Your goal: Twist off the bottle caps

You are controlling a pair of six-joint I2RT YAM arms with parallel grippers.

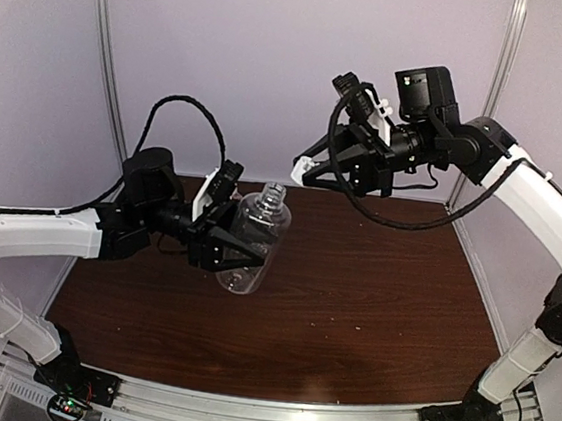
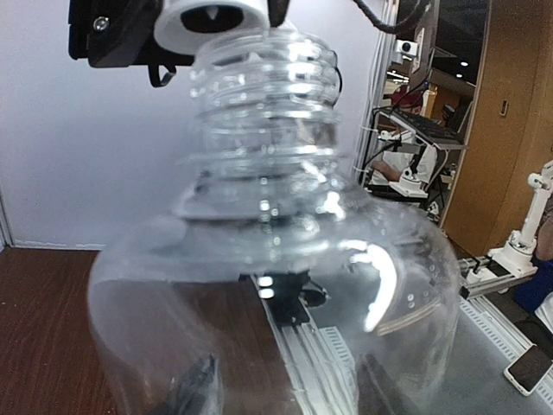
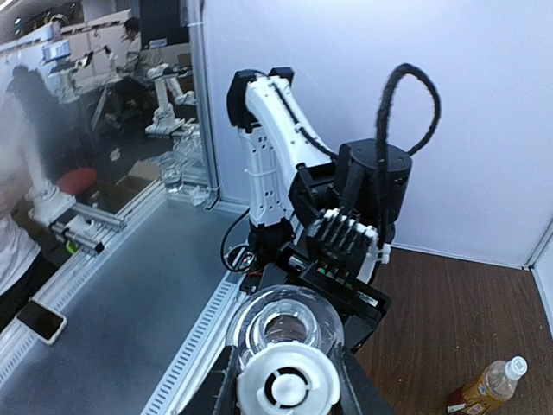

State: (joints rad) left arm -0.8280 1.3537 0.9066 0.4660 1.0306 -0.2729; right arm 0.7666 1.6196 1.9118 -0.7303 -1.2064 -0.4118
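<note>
- Dark wood tabletop (image 1: 383,292) lies below both jaws.
- Clear bottle (image 1: 255,238): clenched in the left jaws, lifted and tilted, with its neck toward the right jaws.
- Amber bottle (image 3: 484,387): stands capped, well away from the right jaws.
- White cap (image 3: 285,386): gripped in the right jaws, just off the clear bottle's mouth.
</note>
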